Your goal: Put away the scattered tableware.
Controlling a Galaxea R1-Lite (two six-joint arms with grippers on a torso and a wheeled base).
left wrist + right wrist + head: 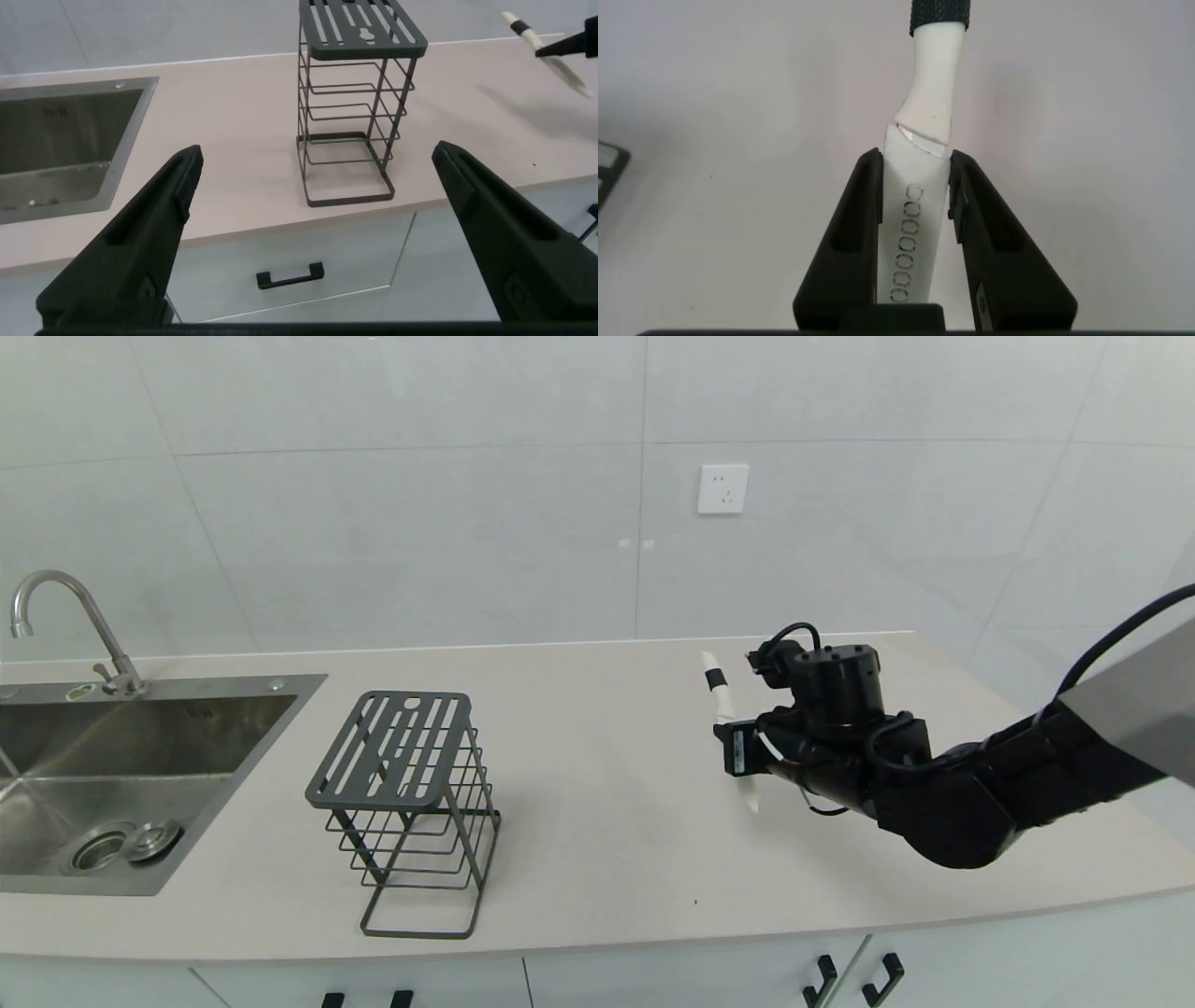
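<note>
A shiny steel sink (140, 728) sits in the left end of the long pale counter (607, 775). A bent silver tap (105, 638) stands behind it. A round drain (93, 849) is in the sink's floor. A white wall socket (723, 489) is on the grey tiled wall (420, 523). Black handles (820, 982) are on the white cupboard doors below.
</note>
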